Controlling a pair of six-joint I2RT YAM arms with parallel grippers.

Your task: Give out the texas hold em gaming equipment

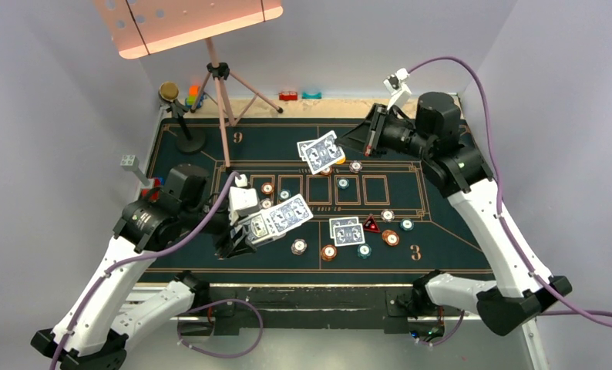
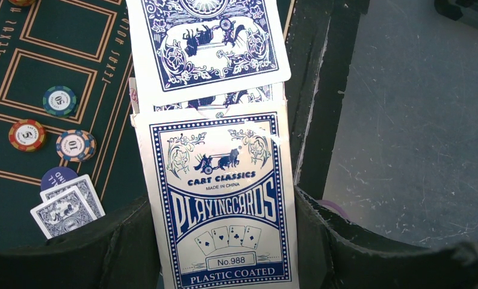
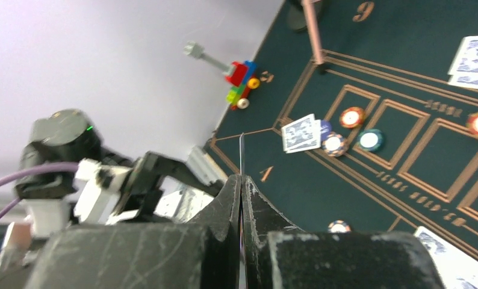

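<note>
On the dark green mat [image 1: 442, 231], the left claw [image 1: 247, 231] clamps a card box [image 2: 224, 211], its lettering legible only from the left wrist, loose cards [image 2: 206, 36] poking from its mouth. The right claw [image 3: 241, 191] pinches a single card, seen as a thin edge in its own camera. Chips [image 1: 328, 252] and a red marker [image 1: 372, 224] dot the mat's middle.

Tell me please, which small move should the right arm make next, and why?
Probably lower the right gripper toward the mat and open it. It is shut on a card held above the far side, while a pair already lies flat by the red marker. The left gripper holds the card box, so dealing seems to be the right arm's job.
</note>
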